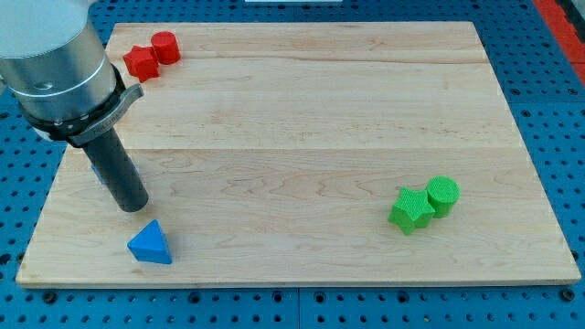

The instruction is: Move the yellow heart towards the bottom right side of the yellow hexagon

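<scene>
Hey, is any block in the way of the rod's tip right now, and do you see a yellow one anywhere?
No yellow block shows, so no path to one can be judged; the arm may hide some. My tip touches nothing visible. The blue triangle lies just toward the view's bottom of it, apart.

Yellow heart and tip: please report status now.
My tip above-left of the blue triangle, apart. Yellow heart, yellow hexagon: not visible. Red pair top left, green pair right.

bench point(302, 110): pale wood, smooth, matt | my rod point(117, 174): dark, slight sheen | my collar point(57, 68): brushed grey metal
</scene>
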